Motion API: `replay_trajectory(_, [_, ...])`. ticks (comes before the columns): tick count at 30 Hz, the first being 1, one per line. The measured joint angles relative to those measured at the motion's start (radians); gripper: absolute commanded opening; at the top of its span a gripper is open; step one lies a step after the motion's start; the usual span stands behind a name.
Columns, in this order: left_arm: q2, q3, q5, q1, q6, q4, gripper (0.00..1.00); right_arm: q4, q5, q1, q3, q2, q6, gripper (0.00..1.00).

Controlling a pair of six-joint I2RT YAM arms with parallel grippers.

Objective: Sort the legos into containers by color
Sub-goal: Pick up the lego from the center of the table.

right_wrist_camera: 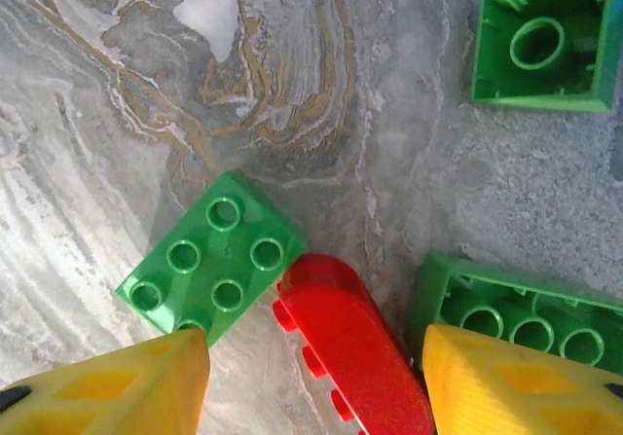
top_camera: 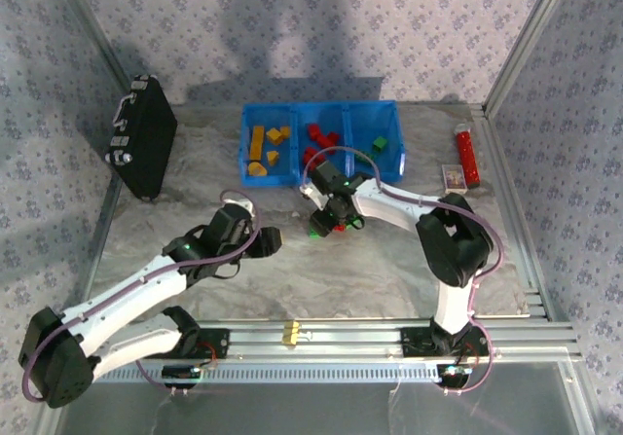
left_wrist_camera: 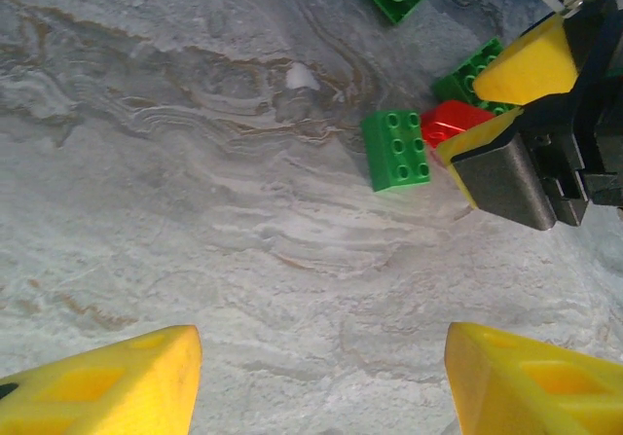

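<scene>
One red lego point(right_wrist_camera: 355, 367), among three green legos point(right_wrist_camera: 209, 255) on the tabletop point(right_wrist_camera: 97, 114), is straddled, evidently for pickup, by the parted, empty right fingers point(right_wrist_camera: 117, 391); left fingers point(left_wrist_camera: 97, 386) are held wide apart, empty

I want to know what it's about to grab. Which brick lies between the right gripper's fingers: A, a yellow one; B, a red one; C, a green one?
B: in the right wrist view the red brick lies between the open right gripper's yellow fingers, with a studs-up green brick just left of it.
</scene>
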Motion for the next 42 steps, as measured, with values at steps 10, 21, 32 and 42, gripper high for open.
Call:
replay_trajectory(10, [-0.01, -0.007, 0.0, 0.012, 0.0, -0.008, 0.67, -0.041, 0.033, 0.002, 0.057, 0.068, -0.022, 0.55])
replay_trajectory(21, [-0.017, -0.014, 0.0, 0.013, 0.0, -0.014, 0.67, -0.047, 0.032, 0.003, 0.055, 0.07, -0.029, 0.46])
replay_trajectory(32, [-0.023, -0.014, 0.0, 0.017, 0.0, -0.014, 0.67, -0.037, 0.022, -0.018, -0.027, 0.011, -0.018, 0.48])
replay_trajectory(42, [-0.024, -0.014, 0.0, 0.019, 0.0, -0.014, 0.67, -0.036, -0.002, -0.027, -0.045, -0.011, -0.003, 0.43])
